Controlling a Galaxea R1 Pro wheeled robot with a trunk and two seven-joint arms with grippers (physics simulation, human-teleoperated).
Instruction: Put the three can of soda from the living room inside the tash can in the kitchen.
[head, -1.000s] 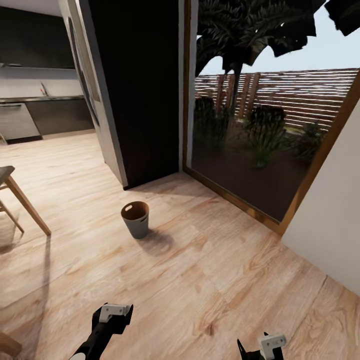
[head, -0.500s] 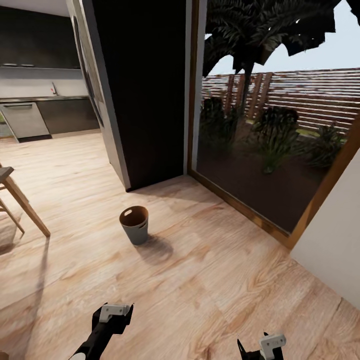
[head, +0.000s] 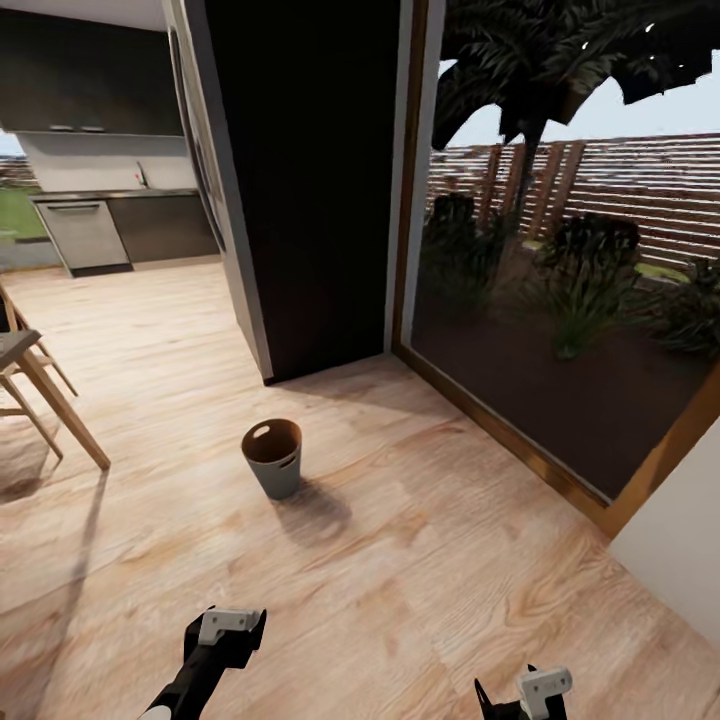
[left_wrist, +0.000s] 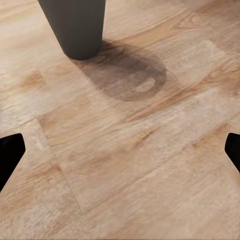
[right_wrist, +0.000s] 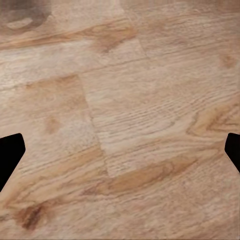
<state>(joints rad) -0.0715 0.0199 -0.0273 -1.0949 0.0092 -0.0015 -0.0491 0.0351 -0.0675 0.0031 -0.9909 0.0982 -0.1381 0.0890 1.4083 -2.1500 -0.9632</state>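
Small round grey tapered bin with brown inside (head: 272, 457) stands upright on light wood plank floor (head: 420, 560), ahead of you, slightly left. Left gripper (head: 228, 630) and right gripper (head: 535, 690) both spread wide, empty. Soda cans not visible. Risks, as judgement: you drive base into bin, tip it; you clip wooden chair leg (head: 60, 410) when turning left.

No text, label, brand, number or sign can be read anywhere: the bin (head: 272, 458), the floor (head: 420, 560), the dark cabinets (head: 90, 75) and the dishwasher front (head: 83, 235) are all plain.
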